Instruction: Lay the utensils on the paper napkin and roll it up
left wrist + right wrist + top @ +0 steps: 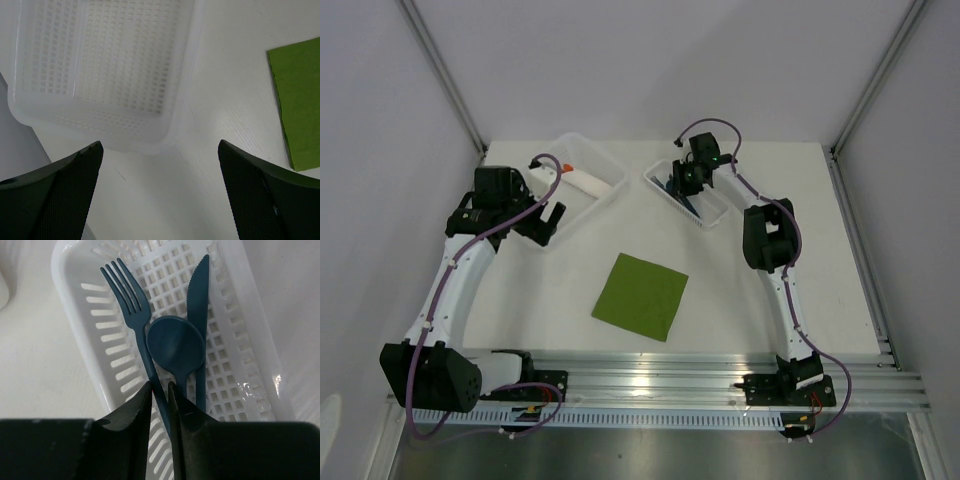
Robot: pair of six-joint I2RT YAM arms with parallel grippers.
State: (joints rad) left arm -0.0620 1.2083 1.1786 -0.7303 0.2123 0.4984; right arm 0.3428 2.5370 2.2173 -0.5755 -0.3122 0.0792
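Note:
The olive-green paper napkin (pixel 641 296) lies flat mid-table; its edge shows in the left wrist view (pixel 297 110). Three dark blue utensils lie in the right white basket (pixel 70 315): a fork (pixel 127 295), a spoon (pixel 175 345) and a knife (pixel 199 290). My right gripper (pixel 159 387) is down in that basket (pixel 712 213), almost shut on the fork's handle, which runs between its fingers. The spoon's handle passes just right of them. My left gripper (pixel 160 145) is open and empty, above the table at the near corner of the left basket (pixel 100 65).
The left white basket (pixel 603 165) at the back left holds a white paper roll with an orange tip (pixel 570 178). The two baskets stand side by side at the table's far edge. Grey walls close in the sides.

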